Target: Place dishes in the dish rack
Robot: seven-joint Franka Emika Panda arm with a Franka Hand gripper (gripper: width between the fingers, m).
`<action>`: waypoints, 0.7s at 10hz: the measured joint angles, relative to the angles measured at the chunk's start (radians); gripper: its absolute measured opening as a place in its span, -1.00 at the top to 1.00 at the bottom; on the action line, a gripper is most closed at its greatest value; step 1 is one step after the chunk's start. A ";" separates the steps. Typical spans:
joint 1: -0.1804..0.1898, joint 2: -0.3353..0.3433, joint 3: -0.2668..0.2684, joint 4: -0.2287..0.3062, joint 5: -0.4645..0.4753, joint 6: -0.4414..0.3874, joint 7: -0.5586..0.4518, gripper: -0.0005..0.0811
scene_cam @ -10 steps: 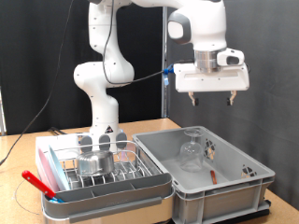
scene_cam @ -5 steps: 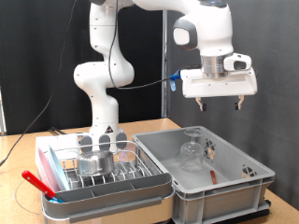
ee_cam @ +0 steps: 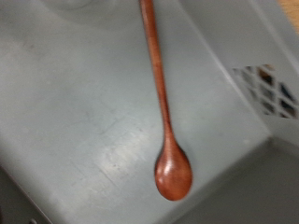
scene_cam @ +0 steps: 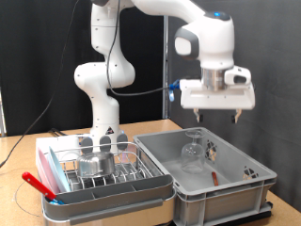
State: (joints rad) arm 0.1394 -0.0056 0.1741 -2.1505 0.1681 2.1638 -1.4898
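Above the tub (scene_cam: 246, 185), the tool (scene_cam: 219, 111) hangs empty, fingers spread, over the spoon (ee_cam: 161, 103) beside the glass (scene_cam: 193, 153), while the cup (scene_cam: 95, 164) sits racked (scene_cam: 103, 174); flat on the floor, the thin handle could slip free.

White robot arm above grey tub and silver rack

A reddish-brown wooden spoon (ee_cam: 161, 103) lies on the grey plastic tub (scene_cam: 246, 193); a shiny metal cup (scene_cam: 95, 165) sits in the silver wire rack (scene_cam: 99, 169), its tray (scene_cam: 113, 202) whitish-grey, against black curtain (scene_cam: 38, 56).

tub (scene_cam: 246, 191): open above | obstacles: glass (scene_cam: 193, 153), spoon (ee_cam: 163, 103)
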 joint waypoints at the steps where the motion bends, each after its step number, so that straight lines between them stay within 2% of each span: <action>1: 0.000 0.033 0.002 -0.002 -0.016 0.025 0.000 -0.99; 4: 0.002 0.113 0.018 -0.013 -0.030 0.103 -0.003 -0.99; 7: 0.002 0.138 0.023 -0.037 -0.048 0.128 -0.010 -0.99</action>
State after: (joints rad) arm 0.1409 0.1328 0.1974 -2.1877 0.1202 2.2916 -1.5001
